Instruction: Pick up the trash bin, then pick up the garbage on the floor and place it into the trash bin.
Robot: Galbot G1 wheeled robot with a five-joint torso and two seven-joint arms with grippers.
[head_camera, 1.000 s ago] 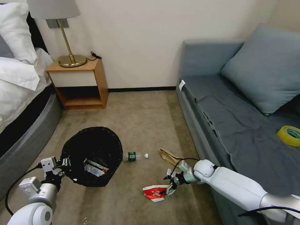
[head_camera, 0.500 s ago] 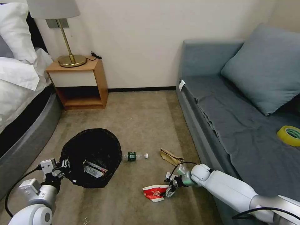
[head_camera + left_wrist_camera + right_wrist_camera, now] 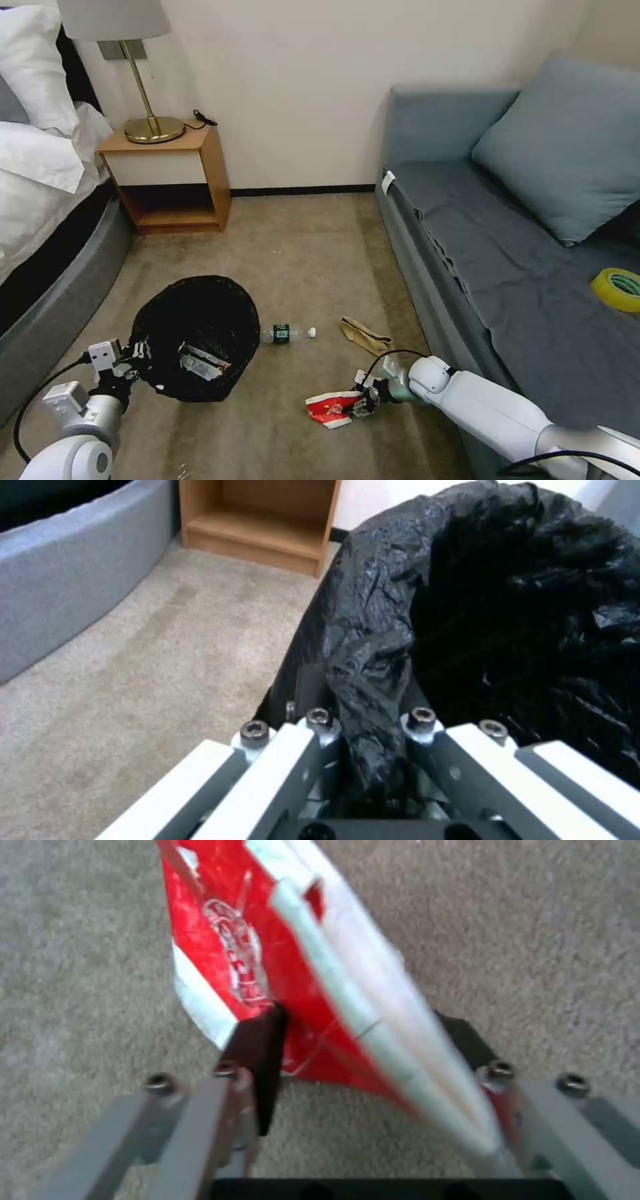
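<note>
The trash bin, round and lined with a crinkly black bag, hangs tilted just above the carpet. My left gripper is shut on its near rim. A silver-white wrapper lies inside it. My right gripper is low at the carpet, closing on one end of the flattened red-and-white carton; the carton stands on edge between the two black pads. A clear mini bottle with a green label and a crumpled brown paper lie on the floor beyond.
A grey sofa runs along the right with a yellow tape roll on its seat. A wooden nightstand with a brass lamp stands at the back left, beside the bed's curved grey base. Open carpet lies between them.
My right gripper has dropped lower and closed in on the carton's end, tipping it up slightly. The bin has sunk a little in my left gripper.
</note>
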